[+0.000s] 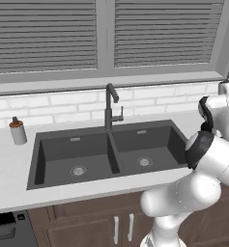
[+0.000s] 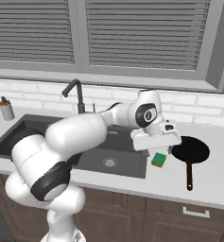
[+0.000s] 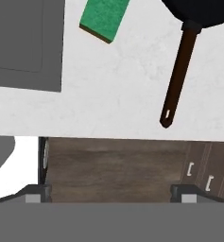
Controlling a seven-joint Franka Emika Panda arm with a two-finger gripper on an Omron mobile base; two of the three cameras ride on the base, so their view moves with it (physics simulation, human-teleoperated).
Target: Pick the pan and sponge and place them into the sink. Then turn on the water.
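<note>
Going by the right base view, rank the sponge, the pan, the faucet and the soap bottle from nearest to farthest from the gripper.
1. sponge, on the counter just below the open gripper.
2. pan, on the counter to the sponge's right.
3. faucet, behind the sink, left of the gripper.
4. soap bottle, far left on the counter.

Green sponge (image 3: 104, 18), black pan (image 2: 191, 150) with seemingly dark brown handle, dark grey sink (image 1: 58, 157), white marbled countertop (image 3: 113, 90)
</note>
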